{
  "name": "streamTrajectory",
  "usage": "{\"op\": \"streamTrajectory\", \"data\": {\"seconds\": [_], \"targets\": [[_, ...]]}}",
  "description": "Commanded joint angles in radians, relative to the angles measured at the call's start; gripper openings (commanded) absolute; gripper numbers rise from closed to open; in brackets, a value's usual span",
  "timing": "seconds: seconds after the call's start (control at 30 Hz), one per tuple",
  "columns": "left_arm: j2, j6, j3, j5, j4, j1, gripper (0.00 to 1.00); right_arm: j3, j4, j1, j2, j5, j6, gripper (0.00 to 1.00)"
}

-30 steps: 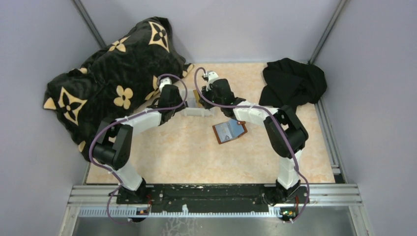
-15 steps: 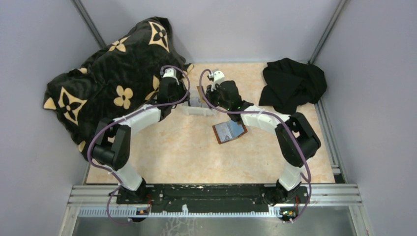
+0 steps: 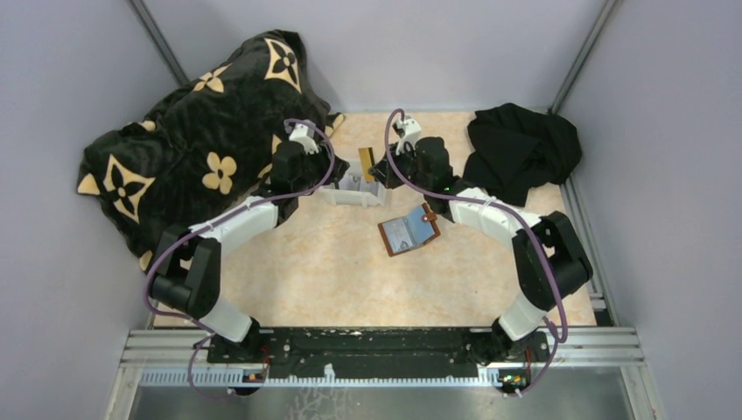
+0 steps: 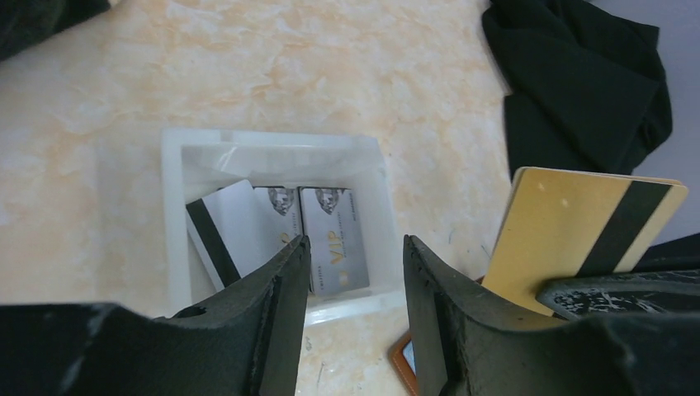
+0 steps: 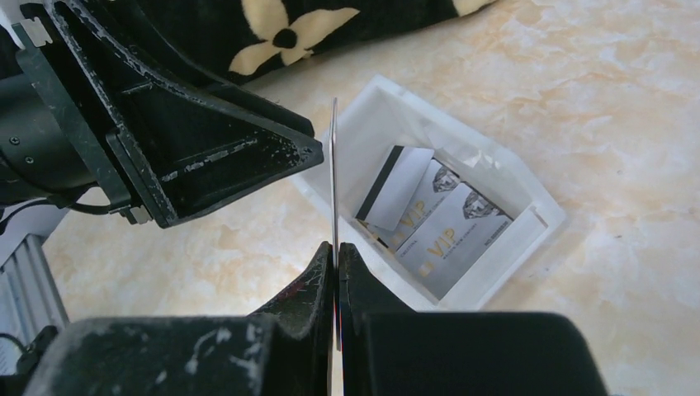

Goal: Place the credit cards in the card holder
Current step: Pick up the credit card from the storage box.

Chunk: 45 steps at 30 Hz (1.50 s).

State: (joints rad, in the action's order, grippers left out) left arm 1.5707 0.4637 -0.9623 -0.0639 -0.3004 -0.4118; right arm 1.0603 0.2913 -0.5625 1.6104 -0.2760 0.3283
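The right end effector point(image 5: 335, 252) pinches one edge of the gold card point(image 4: 569, 239). The left end effector point(image 4: 353, 272) is spread; directly below it lies the white tray point(image 4: 272, 142) containing silver cards point(image 4: 332, 239).

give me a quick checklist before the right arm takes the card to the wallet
1. Gold card pinched in right gripper: ok.
2. Left gripper open and empty: ok.
3. Wallet lying open: ok.
4. Free wallet pocket: cannot tell.
5. Tray emptied: not ok, three cards inside.
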Motion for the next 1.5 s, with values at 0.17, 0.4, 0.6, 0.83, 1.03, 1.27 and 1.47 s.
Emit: {"op": "streamTrajectory", "data": {"seconds": [0.17,0.4,0.6,0.83,1.03,1.27,1.47], "targets": [[-0.016,0.063,0.027,-0.264,-0.160,0.036,0.52,0.019,0.084,0.036,0.028,-0.169,0.070,0.00],[0.005,0.147,0.063,-0.434,-0.276,0.087,0.52,-0.016,0.137,0.081,0.029,-0.245,0.131,0.00],[0.038,0.166,0.053,-0.508,-0.308,0.091,0.53,-0.010,0.175,0.088,0.079,-0.303,0.184,0.00],[0.098,0.222,0.044,-0.610,-0.388,0.103,0.53,0.007,0.235,0.098,0.125,-0.381,0.262,0.00],[0.123,0.227,0.042,-0.640,-0.391,0.109,0.53,0.000,0.315,0.114,0.147,-0.438,0.339,0.00],[0.147,0.283,0.056,-0.712,-0.492,0.116,0.47,-0.001,0.361,0.118,0.180,-0.476,0.388,0.00],[0.196,0.340,0.043,-0.830,-0.571,0.119,0.21,-0.003,0.392,0.123,0.189,-0.492,0.418,0.00]]}}
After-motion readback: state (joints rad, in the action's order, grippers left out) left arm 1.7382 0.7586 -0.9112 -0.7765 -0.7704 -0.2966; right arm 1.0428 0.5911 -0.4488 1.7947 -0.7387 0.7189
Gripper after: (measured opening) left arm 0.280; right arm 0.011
